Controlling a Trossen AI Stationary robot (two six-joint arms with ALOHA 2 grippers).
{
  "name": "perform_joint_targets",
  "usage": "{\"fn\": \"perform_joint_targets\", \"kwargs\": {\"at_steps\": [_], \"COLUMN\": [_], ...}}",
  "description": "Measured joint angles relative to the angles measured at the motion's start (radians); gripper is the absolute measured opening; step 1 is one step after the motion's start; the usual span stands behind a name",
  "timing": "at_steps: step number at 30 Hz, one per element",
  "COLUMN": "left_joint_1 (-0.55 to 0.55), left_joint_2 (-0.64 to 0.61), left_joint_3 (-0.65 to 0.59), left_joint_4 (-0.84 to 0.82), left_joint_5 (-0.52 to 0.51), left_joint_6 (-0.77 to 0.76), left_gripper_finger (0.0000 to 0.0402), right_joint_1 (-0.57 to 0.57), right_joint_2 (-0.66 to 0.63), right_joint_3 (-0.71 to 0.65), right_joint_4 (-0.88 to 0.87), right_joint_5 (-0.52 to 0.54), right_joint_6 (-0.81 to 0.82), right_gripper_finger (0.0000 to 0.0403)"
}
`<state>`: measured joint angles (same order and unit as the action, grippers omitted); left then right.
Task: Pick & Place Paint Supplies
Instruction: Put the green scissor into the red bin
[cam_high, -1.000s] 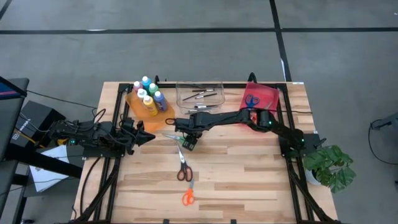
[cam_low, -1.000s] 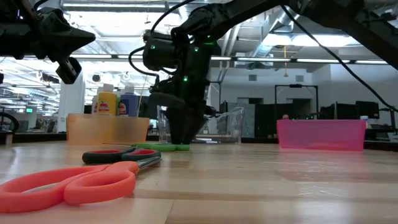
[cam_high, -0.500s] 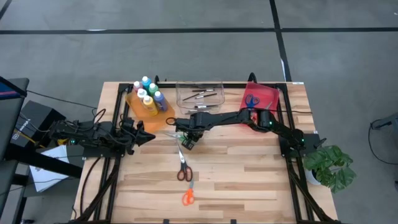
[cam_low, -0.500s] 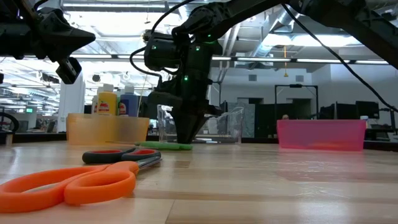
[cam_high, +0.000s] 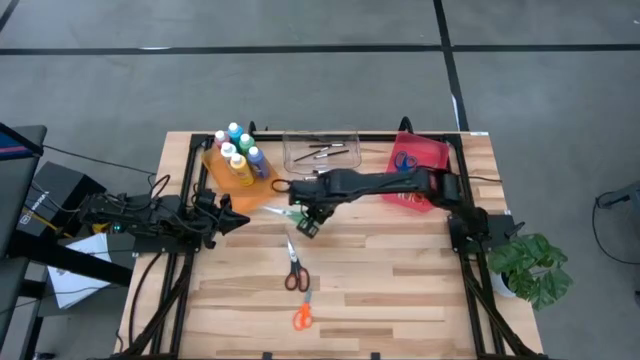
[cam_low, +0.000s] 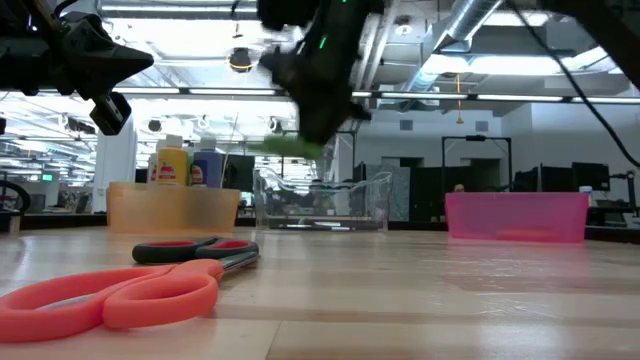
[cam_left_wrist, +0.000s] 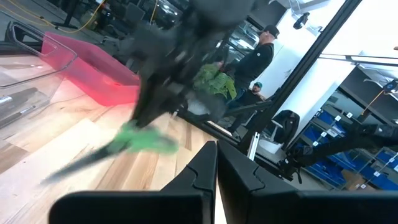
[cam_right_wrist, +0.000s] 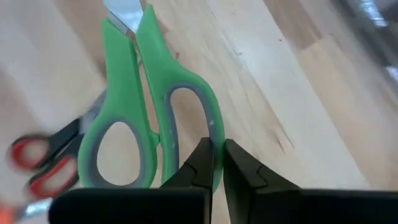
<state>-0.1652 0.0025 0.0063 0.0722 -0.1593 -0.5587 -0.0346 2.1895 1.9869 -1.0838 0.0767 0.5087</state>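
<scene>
From above, the right gripper (cam_high: 309, 221) is clamped on the green scissors (cam_high: 291, 212) above the table (cam_high: 400, 280). Low down, they hang in the air. Up close, the handles (cam_right_wrist: 149, 134) are green with grey inside. The left gripper (cam_high: 238, 222), pinched together, waits.

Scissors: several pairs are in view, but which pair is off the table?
The green-handled scissors, shut in the right gripper and lifted clear. The red-handled scissors and orange-handled scissors lie flat on the table.
</scene>
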Motion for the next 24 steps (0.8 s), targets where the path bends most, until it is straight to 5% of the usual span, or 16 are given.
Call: {"fn": "perform_joint_targets", "kwargs": {"at_steps": [7,24], "left_joint_1": [0.000,0.000], "left_joint_2": [0.000,0.000], "left_joint_3": [0.000,0.000], "left_joint_4": [0.000,0.000], "left_joint_5": [0.000,0.000], "left_joint_6": [0.000,0.000], "left_gripper_finger": [0.0006,0.0006], "right_joint_1": [0.056,0.333], "right_joint_2": [-0.203,-0.629], "right_joint_3": [0.001,0.003], "right_joint_4": [-0.064,-0.062], "right_joint_5": [0.056,0.438], "right_joint_6": [0.053,0.298], "right_gripper_finger": [0.0010,0.0011]}}
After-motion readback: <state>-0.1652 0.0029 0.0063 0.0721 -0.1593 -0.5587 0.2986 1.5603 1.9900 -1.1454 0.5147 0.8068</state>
